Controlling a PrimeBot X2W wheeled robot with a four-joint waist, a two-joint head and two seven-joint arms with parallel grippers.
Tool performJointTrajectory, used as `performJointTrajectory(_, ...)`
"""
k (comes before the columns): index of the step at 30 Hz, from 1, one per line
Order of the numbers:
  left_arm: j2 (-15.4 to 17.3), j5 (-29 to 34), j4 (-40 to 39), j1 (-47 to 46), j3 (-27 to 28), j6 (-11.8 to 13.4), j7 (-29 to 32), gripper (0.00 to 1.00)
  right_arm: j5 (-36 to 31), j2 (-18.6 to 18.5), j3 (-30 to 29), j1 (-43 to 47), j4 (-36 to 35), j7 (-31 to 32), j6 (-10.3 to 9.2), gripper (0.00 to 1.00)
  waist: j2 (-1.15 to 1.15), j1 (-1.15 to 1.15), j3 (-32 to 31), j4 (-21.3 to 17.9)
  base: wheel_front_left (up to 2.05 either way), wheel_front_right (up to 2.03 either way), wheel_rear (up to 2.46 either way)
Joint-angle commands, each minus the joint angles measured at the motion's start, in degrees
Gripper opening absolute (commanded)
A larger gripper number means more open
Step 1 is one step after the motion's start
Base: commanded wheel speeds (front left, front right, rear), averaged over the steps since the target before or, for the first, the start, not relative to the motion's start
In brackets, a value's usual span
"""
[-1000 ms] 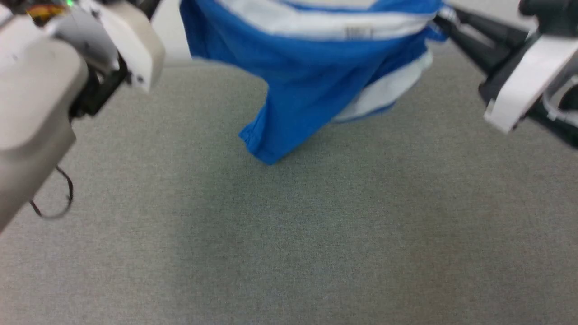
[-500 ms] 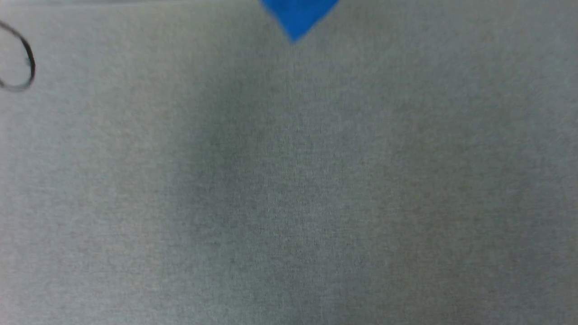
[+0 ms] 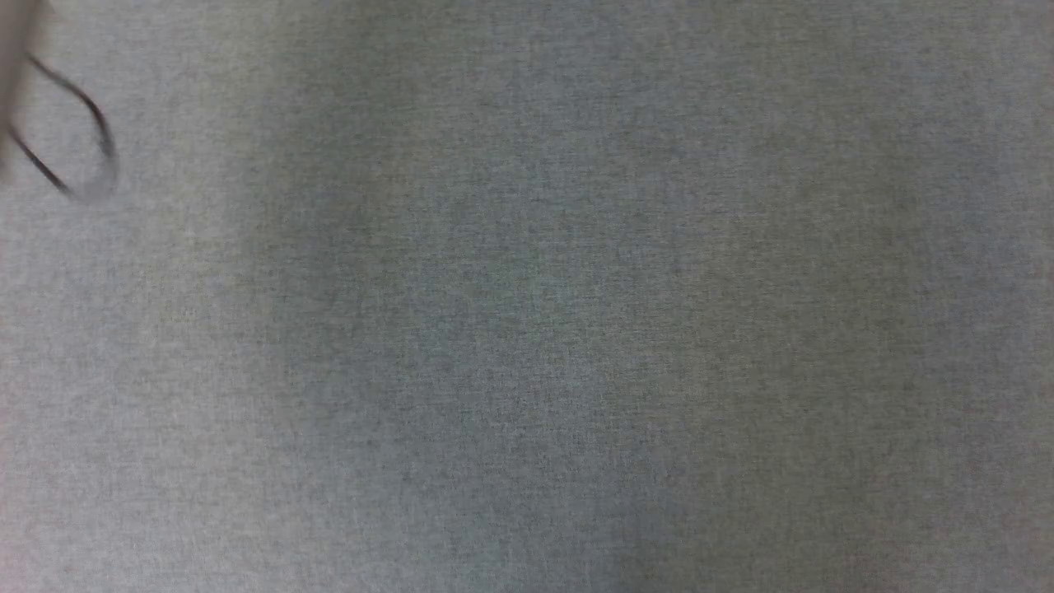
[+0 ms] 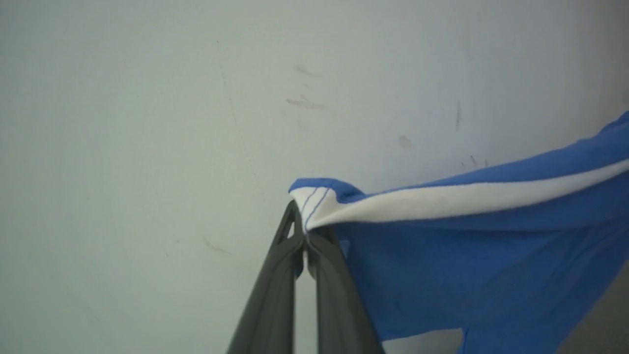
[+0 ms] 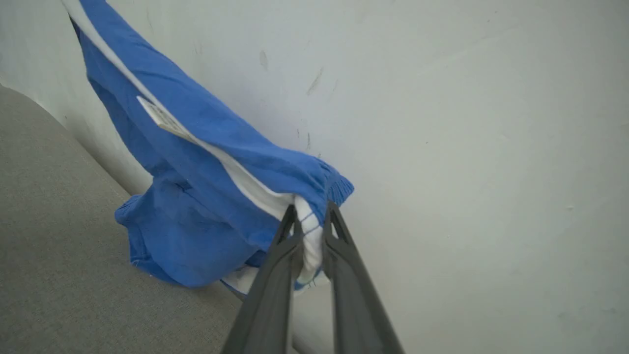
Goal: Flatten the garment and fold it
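In the head view, a flat bench covered in grey woven cloth (image 3: 527, 329) lies below me. A thin dark loop of cable (image 3: 86, 136) shows blurred near its upper left corner.

In the left wrist view, the left tool (image 4: 303, 235) has its two long dark fingers pressed together on a white-striped corner of the bright royal-blue fabric shorts (image 4: 467, 260). The cloth runs off to that view's right, with a white stripe (image 4: 467, 199) along its upper edge. It hangs in the air in front of a scuffed pale wall (image 4: 147, 123).

In the right wrist view, the right tool (image 5: 309, 236) pinches a bunched white band just under the gathered elastic waistband (image 5: 329, 184), its fingers held slightly apart by the wad. The shorts stretch away up and to the left, with a small white label (image 5: 164, 118) on the stripe. A blue fold sags low over the bench by the wall, and I cannot tell whether it touches.
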Motion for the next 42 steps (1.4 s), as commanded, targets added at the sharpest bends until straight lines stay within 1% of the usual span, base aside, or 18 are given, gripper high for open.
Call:
performJointTrajectory(1,-0.24,-0.65,0.04,2.19,0.25,0.35,-0.48,0.0,-0.04,0.22,0.39,1.57,0.47,-0.82,-0.13,0.0,0.0,-0.02,-0.27,-0.31,0.0,0.0,0.0)
performJointTrajectory(4,-0.25,-1.24,-1.43,9.41,1.48,1.01,-0.71,0.0,0.42,1.06,3.17,6.65,1.17,-3.09,-0.13,0.0,0.0,-0.02,-1.74,-0.49,0.0,0.0,0.0)
performJointTrajectory(6,0.27,-1.11,-4.2,15.41,3.52,1.95,-0.73,0.0,0.71,1.18,5.36,10.5,1.05,-4.19,-0.13,0.0,0.0,-0.02,-3.14,-0.54,0.0,0.0,0.0)
performJointTrajectory(12,2.57,-0.85,-12.99,37.63,10.48,4.55,-0.75,0.0,2.49,-0.66,11.1,22.75,-2.08,-6.65,-0.13,0.0,0.0,-0.02,-9.05,-0.75,0.0,0.0,0.0)
performJointTrajectory(17,4.54,-0.86,-17.36,55.7,12.6,5.5,-0.76,0.0,3.96,-3.03,14.46,32.63,-6.49,-7.21,-0.13,0.0,0.0,-0.02,-14.73,-1.21,0.0,0.0,0.0)
performJointTrajectory(23,5.37,-0.66,-21.39,71.58,13.13,7.79,-0.76,0.0,4.23,-5.51,16.0,44.15,-11.19,-5.38,-0.13,0.0,0.0,-0.02,-20.43,-1.29,0.0,0.0,0.0)
performJointTrajectory(30,6.96,-2.0,-25.49,84.78,13.28,10.23,-0.76,0.0,4.49,-8.07,16.32,55.76,-16.68,-2.83,-0.13,0.0,0.0,-0.02,-25.89,-1.04,0.0,0.0,0.0)
performJointTrajectory(33,8.13,-2.85,-27.32,89.52,13.27,11.78,-0.76,0.0,4.91,-9.23,16.32,60.62,-18.8,-2.22,-0.13,0.0,0.0,-0.02,-27.3,-0.6,0.0,0.0,0.0)
performJointTrajectory(35,8.63,-3.46,-28.76,92.15,12.92,12.39,-0.5,0.0,5.36,-9.82,15.7,63.71,-20.07,-2.15,-0.13,0.0,0.0,-0.02,-27.81,-0.13,0.0,0.0,0.0)
performJointTrajectory(38,9.44,-3.61,-30.61,94.12,12.67,13.26,-0.22,0.0,5.09,-10.27,13.44,66.83,-21.66,-2.46,-0.13,0.0,0.0,-0.02,-28.11,0.28,0.0,0.0,0.0)
performJointTrajectory(42,10.02,-1.95,-32.77,91.81,12.59,13.76,0.07,0.0,3.47,-9.76,8.46,68.51,-23.37,-2.87,-0.13,0.0,0.0,-0.02,-27.76,0.26,0.0,0.0,0.0)
